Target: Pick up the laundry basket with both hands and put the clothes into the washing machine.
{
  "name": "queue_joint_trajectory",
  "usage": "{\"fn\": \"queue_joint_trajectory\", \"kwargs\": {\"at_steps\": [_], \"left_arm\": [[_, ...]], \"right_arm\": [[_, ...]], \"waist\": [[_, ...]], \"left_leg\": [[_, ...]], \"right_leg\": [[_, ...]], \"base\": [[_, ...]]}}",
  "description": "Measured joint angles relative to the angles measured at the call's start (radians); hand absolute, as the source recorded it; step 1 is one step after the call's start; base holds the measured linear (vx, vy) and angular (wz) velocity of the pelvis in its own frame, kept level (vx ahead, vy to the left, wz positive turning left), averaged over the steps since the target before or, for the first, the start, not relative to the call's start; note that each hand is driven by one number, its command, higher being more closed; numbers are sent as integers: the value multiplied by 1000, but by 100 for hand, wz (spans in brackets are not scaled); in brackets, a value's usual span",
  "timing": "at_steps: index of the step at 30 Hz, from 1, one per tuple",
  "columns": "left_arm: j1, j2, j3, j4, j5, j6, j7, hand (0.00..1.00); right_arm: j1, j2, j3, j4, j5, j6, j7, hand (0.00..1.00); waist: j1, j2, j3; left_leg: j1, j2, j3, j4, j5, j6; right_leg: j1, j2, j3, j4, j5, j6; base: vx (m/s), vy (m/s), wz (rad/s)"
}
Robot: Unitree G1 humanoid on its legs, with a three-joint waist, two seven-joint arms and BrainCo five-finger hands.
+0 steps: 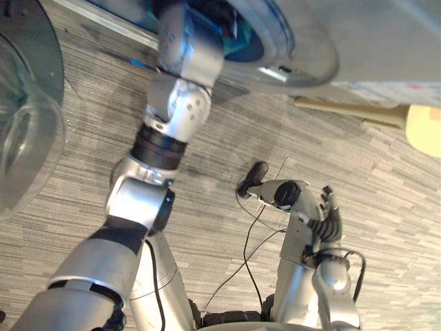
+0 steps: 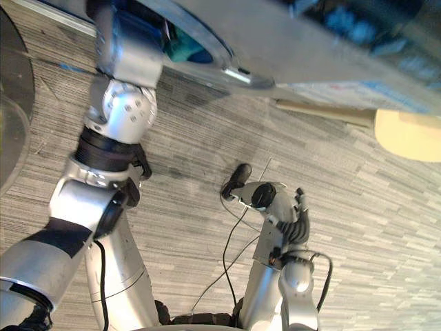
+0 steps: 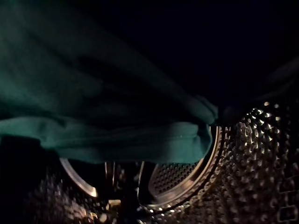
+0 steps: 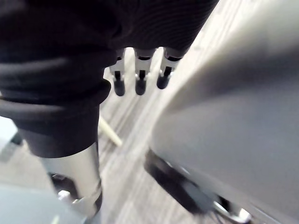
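A teal-green garment (image 3: pixel 117 140) hangs in folds close before the left wrist camera, draped over the dark mouth of the perforated steel drum (image 3: pixel 261 163), whose dimpled wall and rounded paddle glint just beneath the cloth. Seen from the head, the left arm (image 1: pixel 179 103) reaches up from the lower left and disappears through the round door opening (image 1: pixel 303 65) of the washing machine (image 1: pixel 386 34). The left hand is hidden inside it, so it cannot be told whether that hand grips the cloth or is slack. A strip of the same teal fabric shows in the opening right beside the arm, so the clothing lies inside the machine, around where the left hand has gone in. The machine's clear bulging glass door (image 1: pixel 24 138) stands swung open on the outer side of the left arm. The right hand (image 1: pixel 313 207) hangs low over the grey striped carpet (image 1: pixel 372 207), well apart from the opening. Its dark-tipped fingers (image 4: pixel 140 84) point down in a loose straight row and it holds nothing; the robot's own grey leg is near them. Beyond the right hand, a tan bar (image 1: pixel 344 110) joined to a pale yellow piece (image 1: pixel 424 131) lies on the carpet by the machine's foot.
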Motion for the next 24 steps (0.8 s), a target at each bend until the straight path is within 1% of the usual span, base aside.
{"fn": "queue_joint_trajectory", "kwargs": {"at_steps": [1,2,3,4,5,6,8,9,11,13,14,15,18,19,20,22,24], "left_arm": [[-55,41,17,48,32,12,7,100],[-133,101,37,119,91,40,16,100],[-206,157,45,182,158,74,24,100],[-237,187,43,207,198,89,27,100],[-278,239,44,243,349,129,41,100],[-297,274,44,257,491,159,53,0],[-317,347,44,268,774,215,64,0],[-326,373,46,280,907,242,58,0],[-325,393,48,317,1043,269,52,0],[-291,385,82,359,1116,283,14,0],[-272,383,92,363,1125,286,1,0],[-230,375,117,375,1130,288,-29,0],[-132,348,196,401,1122,293,-80,0],[-97,340,212,403,1104,295,-102,0],[-73,325,229,403,1066,294,-123,0],[-34,306,241,403,1013,285,-141,0],[16,266,238,399,969,272,-144,0]], "right_arm": [[-64,-8,-15,24,6,0,-4,0],[-116,-19,-7,46,9,-9,2,0],[-136,-20,6,47,15,-28,5,0],[-143,-18,10,47,19,-39,5,0],[-158,-14,16,55,24,-52,8,0],[-159,-11,17,60,24,-62,9,0],[-158,-11,16,73,23,-84,13,0],[-158,-11,14,79,22,-95,19,0],[-156,-11,14,95,21,-102,31,0],[-150,-12,14,121,22,-101,41,0],[-147,-13,14,127,22,-101,45,0],[-138,-16,15,145,22,-98,50,0],[-98,-19,24,172,23,-91,55,0],[-82,-26,29,175,24,-77,67,0],[-70,-41,39,177,26,-73,72,0],[-67,-50,44,183,27,-73,75,0],[-66,-68,47,184,27,-73,76,0]], "waist": [[-2,-1,1],[-3,-2,1],[-6,-2,1],[-9,-2,1],[-14,-2,1],[-14,-2,1],[-13,-4,-1],[-10,-4,-1],[-7,-4,-1],[-12,-4,-1],[-15,-4,-1],[-16,-5,-1],[-15,-5,-1],[-16,-5,-1],[-16,-6,-2],[-15,-6,-2],[-7,-10,-4]], "left_leg": [[-19,11,7,0,2,4],[-46,29,13,-3,9,9],[-64,35,19,-15,18,13],[-70,36,23,-23,22,12],[-74,50,36,-39,41,22],[-74,57,41,-48,50,20],[-68,60,51,-69,68,31],[-58,60,62,-88,81,39],[-35,62,70,-119,90,39],[7,60,85,-156,104,45],[21,59,92,-168,106,44],[54,58,101,-194,110,39],[129,57,125,-268,134,32],[158,56,131,-301,147,29],[187,51,136,-332,163,24],[225,50,138,-373,182,21],[292,43,163,-445,209,14]], "right_leg": [[-27,7,6,-5,12,-4],[-58,21,8,-16,31,-11],[-83,24,7,-24,44,-16],[-91,25,6,-29,50,-18],[-94,30,0,-43,61,-19],[-95,36,-2,-52,69,-22],[-94,43,-3,-75,86,-23],[-91,45,-4,-94,98,-25],[-75,52,-6,-130,118,-25],[-33,58,-17,-172,134,-23],[-20,60,-19,-184,137,-22],[8,66,-21,-211,145,-20],[69,84,-29,-282,167,-19],[97,90,-39,-314,176,-23],[124,93,-49,-341,183,-24],[162,100,-62,-377,193,-26],[208,108,-66,-427,209,-31]], "base": [[-81,2,-47],[-85,-2,-46],[-61,-10,-32],[-44,-22,-12],[-27,-25,-6],[-32,-28,-9],[-39,-21,-8],[-40,-11,-6],[-47,2,-6],[-47,24,0],[-35,34,5],[0,0,0],[0,0,0],[7,-10,6],[11,-12,9],[13,-21,8],[8,-50,8]]}}
